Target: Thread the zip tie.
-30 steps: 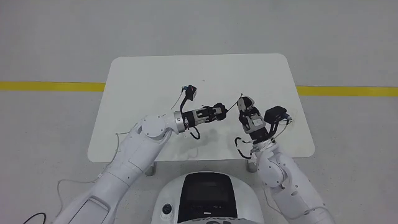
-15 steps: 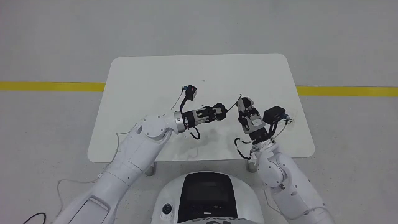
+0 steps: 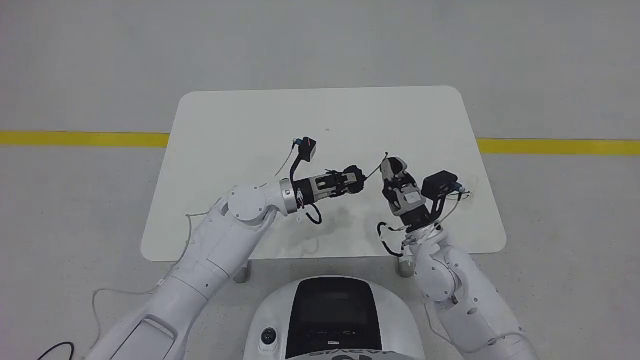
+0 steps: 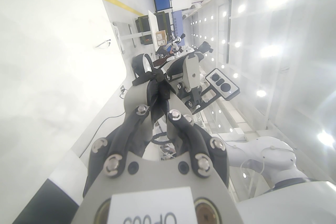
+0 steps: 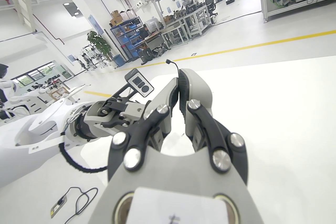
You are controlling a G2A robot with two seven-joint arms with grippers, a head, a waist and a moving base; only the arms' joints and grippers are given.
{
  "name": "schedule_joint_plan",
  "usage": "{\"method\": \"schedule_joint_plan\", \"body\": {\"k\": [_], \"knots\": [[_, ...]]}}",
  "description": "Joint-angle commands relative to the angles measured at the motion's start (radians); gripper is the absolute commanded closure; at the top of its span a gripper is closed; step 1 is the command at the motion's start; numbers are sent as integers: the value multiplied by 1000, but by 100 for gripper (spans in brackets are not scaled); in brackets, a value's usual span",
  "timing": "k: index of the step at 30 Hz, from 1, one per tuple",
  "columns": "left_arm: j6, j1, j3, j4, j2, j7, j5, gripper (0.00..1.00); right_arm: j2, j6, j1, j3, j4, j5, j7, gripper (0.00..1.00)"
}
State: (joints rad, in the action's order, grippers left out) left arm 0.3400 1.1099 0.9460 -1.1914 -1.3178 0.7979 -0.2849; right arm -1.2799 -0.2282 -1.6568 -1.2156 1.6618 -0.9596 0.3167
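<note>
Zip tie (image 5: 168, 61): held above the table (image 3: 250, 130) middle. Right gripper (image 5: 179, 83) clamped on the strap below its head; left gripper (image 4: 157, 88) clamped on the other end. Judged light, springy, slick. Best gripped near the tip.

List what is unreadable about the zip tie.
Right wrist view: the zip tie shows just its tip; the rest is hidden inside the shut right tool.
Left wrist view: the black strip at the shut left tool is too bunched to tell head from tail.
Top view: the tie is only a thin dark line between the tools.
</note>
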Motion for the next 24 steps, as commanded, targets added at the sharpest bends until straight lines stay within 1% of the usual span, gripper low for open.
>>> {"method": "schedule_joint_plan", "body": {"k": [1,24], "knots": [[0,0,0,0,0,0,0,100,0,-2,0,-1,1,2,3,100],[0,0,0,0,0,0,0,100,-1,-30,9,-13,-3,-21,-6,100]]}}
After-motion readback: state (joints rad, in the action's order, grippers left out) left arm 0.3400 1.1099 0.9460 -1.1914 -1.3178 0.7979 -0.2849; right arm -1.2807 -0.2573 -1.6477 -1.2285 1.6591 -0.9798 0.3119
